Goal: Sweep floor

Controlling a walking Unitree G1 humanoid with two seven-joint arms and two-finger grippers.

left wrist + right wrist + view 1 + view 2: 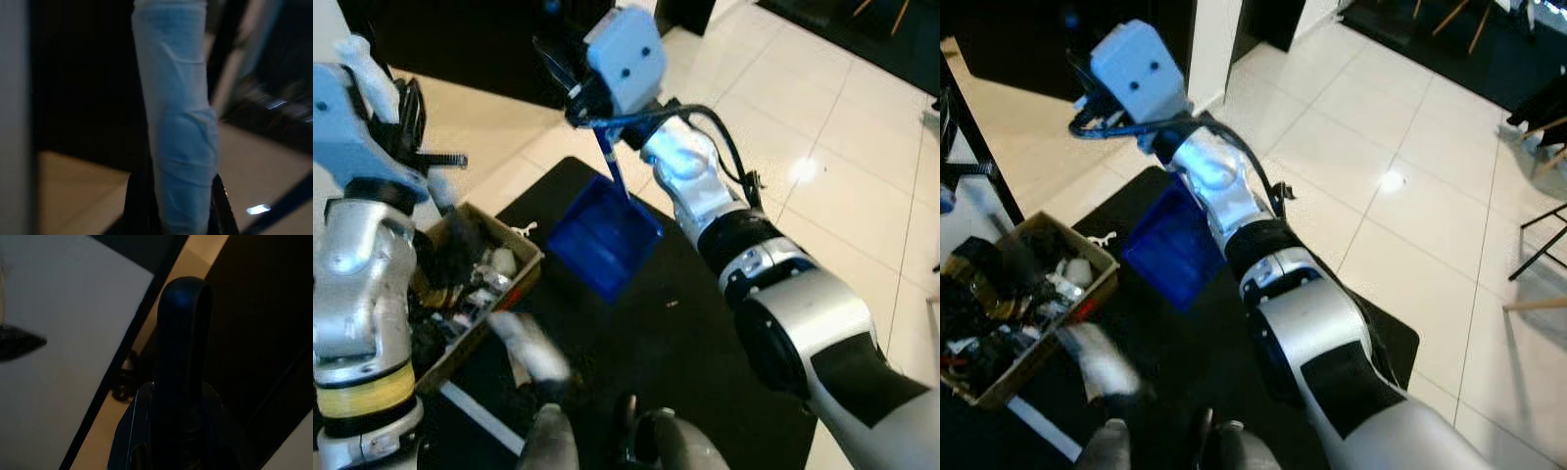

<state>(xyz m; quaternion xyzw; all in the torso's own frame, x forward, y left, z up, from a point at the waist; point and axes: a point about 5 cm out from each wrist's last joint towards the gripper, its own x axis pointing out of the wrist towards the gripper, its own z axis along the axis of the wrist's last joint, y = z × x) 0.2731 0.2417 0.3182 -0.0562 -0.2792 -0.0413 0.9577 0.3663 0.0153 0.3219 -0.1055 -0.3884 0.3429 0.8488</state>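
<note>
The right gripper (570,83) clamps the handle of a blue dustpan (603,238) hanging over a black mat (705,333). The left gripper (171,215) grips a pale wrapped broom handle (176,122). A cluttered cardboard box (480,284) lies close beside the dustpan; open tiled floor (842,166) stretches beyond the mat's right edge.

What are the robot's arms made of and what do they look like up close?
Both arms are shiny silver shells with black joint bands. The right arm has a black cable looping along its wrist and a pale blue box with two small holes. The left arm wears a yellow band and a pale blue wrist piece.
</note>
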